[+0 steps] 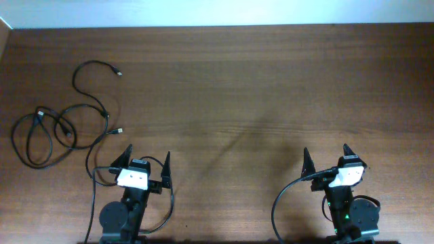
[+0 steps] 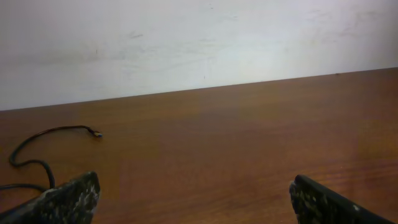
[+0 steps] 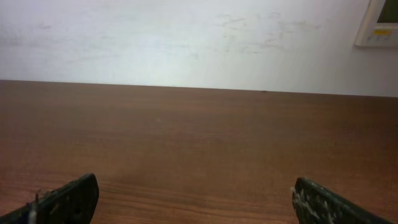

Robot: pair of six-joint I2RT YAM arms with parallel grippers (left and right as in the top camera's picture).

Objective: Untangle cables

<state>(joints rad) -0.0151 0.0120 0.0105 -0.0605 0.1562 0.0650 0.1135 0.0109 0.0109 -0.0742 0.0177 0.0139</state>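
a: where are the cables (image 1: 65, 126)?

b: at the far left of the surface (image 1: 230, 88), in overlapping loops. one strand curls up and away from the heap and ends in a small plug (image 1: 119, 72). my left wrist camera catches that same strand (image 2: 62, 128) lying flat near the wall.

a: are they knotted?

b: they cross in several places, but i can't tell whether any crossing is a real knot.

a: and your grippers?

b: my left gripper (image 1: 148, 152) is near the cables and just to their right, its jaws spread wide and holding nothing. my right gripper (image 1: 325, 149) is well apart from them, also wide and bare. both sit raised at the near edge, so nothing blocks the view of the heap.

a: why so wide?

b: i'd guess it's because thin cord lying flat is easier to straddle that way. the left one looks better placed to start, probably with the free strand.
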